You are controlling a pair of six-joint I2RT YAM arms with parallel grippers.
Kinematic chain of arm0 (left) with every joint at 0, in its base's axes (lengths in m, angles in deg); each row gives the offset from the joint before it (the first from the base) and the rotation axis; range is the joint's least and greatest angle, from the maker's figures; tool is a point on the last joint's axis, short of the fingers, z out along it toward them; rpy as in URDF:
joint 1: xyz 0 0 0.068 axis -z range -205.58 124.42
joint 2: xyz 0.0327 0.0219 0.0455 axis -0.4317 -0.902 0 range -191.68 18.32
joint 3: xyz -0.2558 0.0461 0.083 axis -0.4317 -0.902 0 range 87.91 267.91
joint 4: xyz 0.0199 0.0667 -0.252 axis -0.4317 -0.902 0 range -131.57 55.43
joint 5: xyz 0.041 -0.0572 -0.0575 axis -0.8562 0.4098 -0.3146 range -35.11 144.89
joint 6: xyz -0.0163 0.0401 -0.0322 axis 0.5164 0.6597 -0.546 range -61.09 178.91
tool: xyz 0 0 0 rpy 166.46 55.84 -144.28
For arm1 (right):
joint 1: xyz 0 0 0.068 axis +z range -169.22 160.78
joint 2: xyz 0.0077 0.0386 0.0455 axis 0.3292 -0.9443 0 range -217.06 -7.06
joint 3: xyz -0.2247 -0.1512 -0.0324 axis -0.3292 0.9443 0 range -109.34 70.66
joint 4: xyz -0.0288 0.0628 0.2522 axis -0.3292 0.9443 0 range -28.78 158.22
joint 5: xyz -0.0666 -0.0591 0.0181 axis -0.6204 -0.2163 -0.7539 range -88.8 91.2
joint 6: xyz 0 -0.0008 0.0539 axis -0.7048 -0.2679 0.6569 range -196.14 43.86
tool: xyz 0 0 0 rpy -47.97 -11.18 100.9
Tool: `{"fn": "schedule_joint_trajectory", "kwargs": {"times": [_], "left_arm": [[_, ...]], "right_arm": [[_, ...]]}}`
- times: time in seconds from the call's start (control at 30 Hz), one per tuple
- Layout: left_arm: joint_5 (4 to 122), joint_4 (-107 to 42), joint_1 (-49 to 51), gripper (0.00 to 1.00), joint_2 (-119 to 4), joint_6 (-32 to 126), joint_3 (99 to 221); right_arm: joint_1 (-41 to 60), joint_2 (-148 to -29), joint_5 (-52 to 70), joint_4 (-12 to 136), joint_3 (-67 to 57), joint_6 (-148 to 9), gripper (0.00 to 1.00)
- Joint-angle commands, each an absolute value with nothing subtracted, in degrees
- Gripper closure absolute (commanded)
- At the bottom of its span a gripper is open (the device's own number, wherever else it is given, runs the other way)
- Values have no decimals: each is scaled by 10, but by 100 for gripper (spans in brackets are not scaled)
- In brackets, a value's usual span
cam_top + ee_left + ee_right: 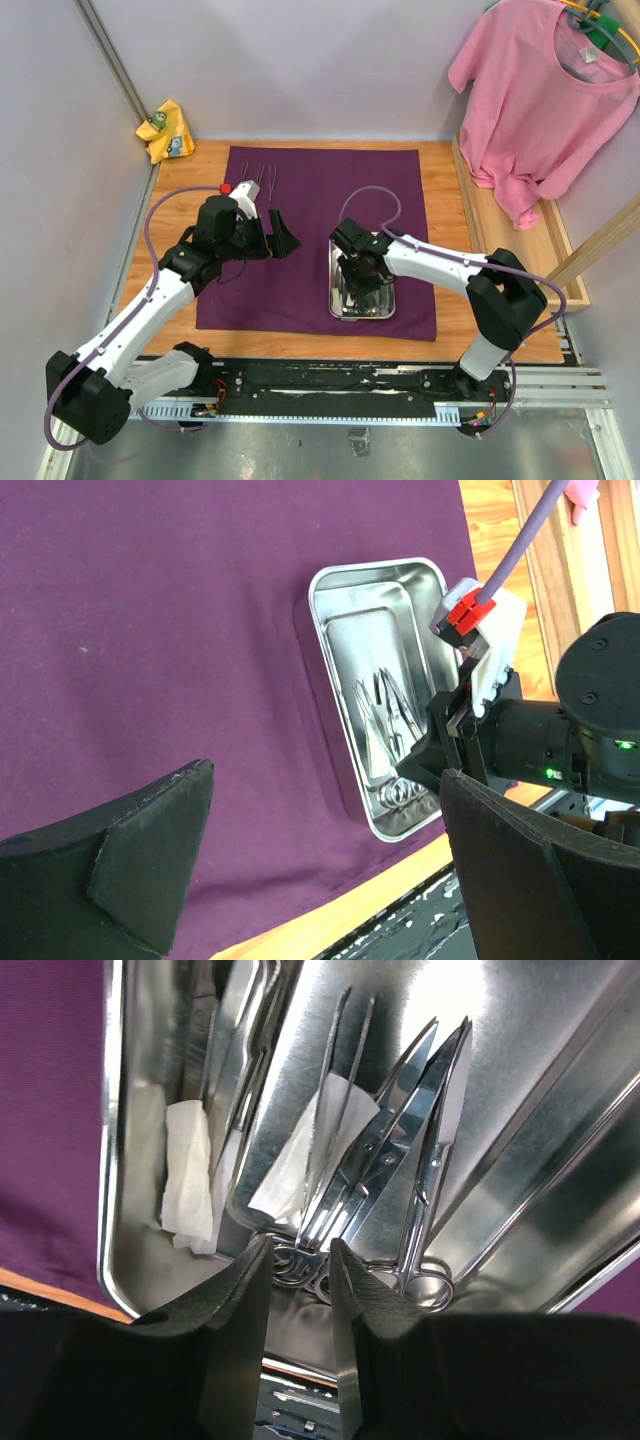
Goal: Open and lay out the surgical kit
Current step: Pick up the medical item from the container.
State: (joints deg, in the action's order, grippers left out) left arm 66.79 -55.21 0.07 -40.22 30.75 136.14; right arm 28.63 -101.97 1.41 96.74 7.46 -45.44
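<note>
The dark purple cloth lies spread flat on the table. The steel tray sits on its front right part. My right gripper is down inside the tray. Its jaws are narrowly parted and close on the ring handles of the scissors. Slim forceps and white gauze lie beside them. My left gripper hovers wide open and empty over the cloth, left of the tray. Three slim metal instruments lie on the cloth's far left part.
A yellow rag sits at the back left corner. A pink T-shirt hangs at the back right above a wooden frame. The arms' base rail runs along the near edge.
</note>
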Motion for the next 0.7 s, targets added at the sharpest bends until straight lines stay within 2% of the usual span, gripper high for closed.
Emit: {"fn": "schedule_joint_trajectory", "kwargs": {"times": [0.0, 0.53, 0.67], "left_arm": [[671, -534, 4, 1, -393, 308, 1360], [667, -536, 4, 1, -400, 315, 1362], [665, -538, 5, 1, -399, 315, 1364]], "right_arm": [[292, -1037, -13, 987, 65, -432, 70], [292, -1080, -14, 984, 61, -425, 79], [292, -1085, -7, 981, 58, -425, 90]]}}
